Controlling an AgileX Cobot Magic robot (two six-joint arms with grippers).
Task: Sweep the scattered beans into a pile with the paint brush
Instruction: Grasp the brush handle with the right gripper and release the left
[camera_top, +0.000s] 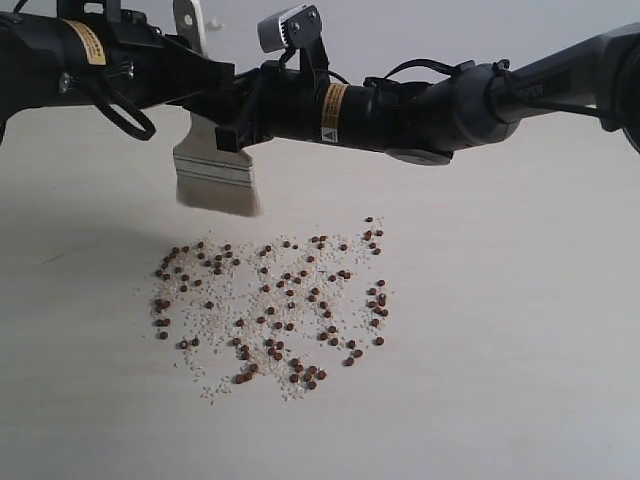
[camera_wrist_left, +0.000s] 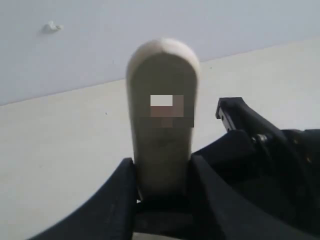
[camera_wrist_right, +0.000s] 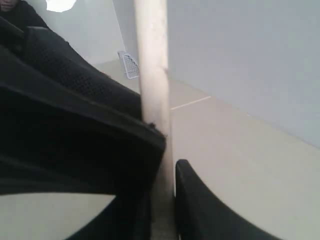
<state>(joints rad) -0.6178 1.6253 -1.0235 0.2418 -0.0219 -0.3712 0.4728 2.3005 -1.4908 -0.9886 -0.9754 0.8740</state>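
Right gripper is closed on the handle of the paint brush just above its metal band, and the left gripper pinches the same handle nearer its rounded end. Nearest the exterior camera, the beans lie scattered over the table, mixed with whitish grains. Just behind their far left edge the brush hangs upright, bristles down, with the pale wall beyond.

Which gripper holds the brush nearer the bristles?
The right gripper: it grips the brush low on the handle; the left gripper holds higher up.
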